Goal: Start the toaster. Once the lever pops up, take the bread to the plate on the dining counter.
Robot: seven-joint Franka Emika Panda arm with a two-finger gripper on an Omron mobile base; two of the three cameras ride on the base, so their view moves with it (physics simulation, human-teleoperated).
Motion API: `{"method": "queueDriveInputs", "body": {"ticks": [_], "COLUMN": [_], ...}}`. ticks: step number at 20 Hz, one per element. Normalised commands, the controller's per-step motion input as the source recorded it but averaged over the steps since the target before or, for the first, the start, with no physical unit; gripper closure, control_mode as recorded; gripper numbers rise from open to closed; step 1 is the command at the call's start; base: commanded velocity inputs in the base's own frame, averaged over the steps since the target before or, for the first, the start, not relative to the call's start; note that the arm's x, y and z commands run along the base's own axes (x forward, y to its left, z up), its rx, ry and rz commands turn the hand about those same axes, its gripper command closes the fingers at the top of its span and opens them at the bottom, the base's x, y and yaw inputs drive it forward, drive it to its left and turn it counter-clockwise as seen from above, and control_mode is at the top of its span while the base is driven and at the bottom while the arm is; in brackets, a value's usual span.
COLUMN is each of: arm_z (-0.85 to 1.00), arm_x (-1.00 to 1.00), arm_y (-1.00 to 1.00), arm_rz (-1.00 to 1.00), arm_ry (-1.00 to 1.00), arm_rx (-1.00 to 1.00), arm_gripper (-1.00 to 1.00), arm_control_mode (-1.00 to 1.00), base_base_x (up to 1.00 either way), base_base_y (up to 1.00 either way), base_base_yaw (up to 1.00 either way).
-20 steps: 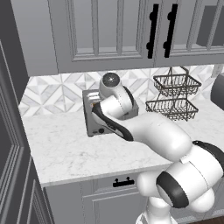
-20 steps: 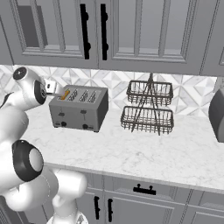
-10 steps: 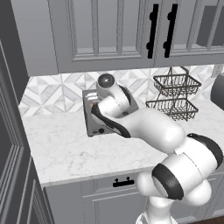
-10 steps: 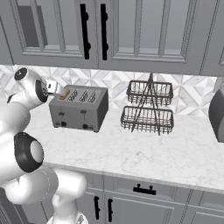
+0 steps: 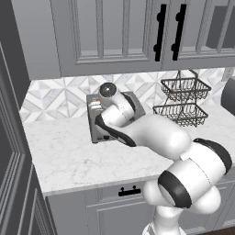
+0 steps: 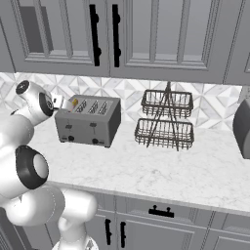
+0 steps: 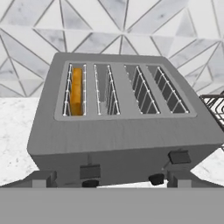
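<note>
The grey four-slot toaster [image 7: 127,131] stands on the marble kitchen counter against the tiled backsplash, also seen from the right [image 6: 88,126] and half hidden behind my arm [image 5: 97,124]. The bread [image 7: 76,89] stands on edge in the leftmost slot, its orange crust showing above the slot [image 6: 74,103]. Two black levers [image 7: 89,171] and two round knobs [image 7: 156,178] sit on the front face. My gripper [image 7: 111,181] hovers in front of and slightly above the toaster. It is open wide, with nothing between its fingers. The plate and dining counter are out of view.
A two-tier black wire basket rack [image 6: 166,119] stands to the right of the toaster. A dark appliance [image 6: 242,128] sits at the far right. Grey upper cabinets [image 6: 112,34] hang overhead. Bare marble counter [image 6: 161,171] runs in front, down to its front edge.
My wrist has shifted a little lower and to the left by the toaster. The toaster and bread have not moved, and the gripper has stayed open.
</note>
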Motion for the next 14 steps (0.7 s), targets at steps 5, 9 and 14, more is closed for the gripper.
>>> {"method": "queueDriveInputs", "body": {"ticks": [5, 9, 14], "arm_z": [0.0, -0.03, -0.23], "arm_x": [0.1, 0.17, 0.33], "arm_y": [0.0, 0.0, 0.0], "arm_rz": [-0.01, -0.02, -0.02], "arm_ry": [0.0, 0.0, 0.0], "arm_rx": [0.0, 0.0, -0.02], "arm_gripper": [-1.0, -1.0, -1.0], "arm_control_mode": [-1.0, -1.0, -1.0], "base_base_x": [0.0, 0.0, 0.0], "base_base_y": [0.0, 0.0, 0.0], "base_base_yaw": [0.0, 0.0, 0.0]}}
